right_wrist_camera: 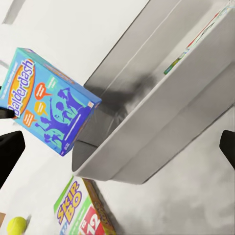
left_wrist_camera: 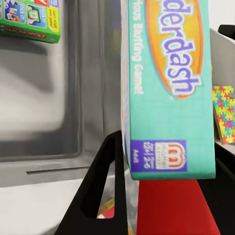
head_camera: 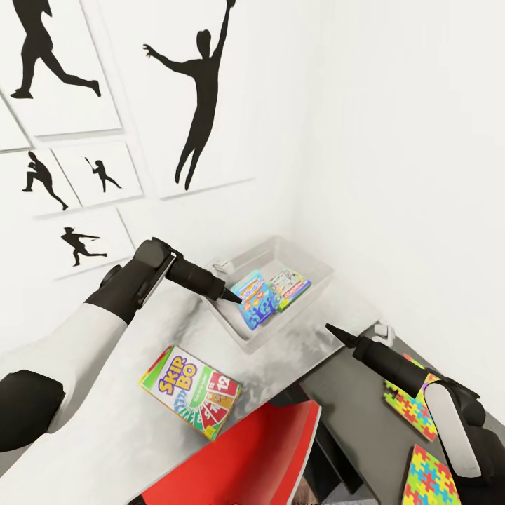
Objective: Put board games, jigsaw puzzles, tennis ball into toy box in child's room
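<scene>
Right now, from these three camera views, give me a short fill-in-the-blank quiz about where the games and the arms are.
1. The left gripper holds the blue ____ box over the toy box.
2. A greenish game box already lies ____ the toy box.
3. The Skip-Bo box lies on the ____, outside the bin.
4. The right gripper's fingers hold ____.

Missing words: Balderdash; inside; table; nothing

board games: 3 | jigsaw puzzles: 2 | tennis ball: 1 | toy box: 1
</scene>
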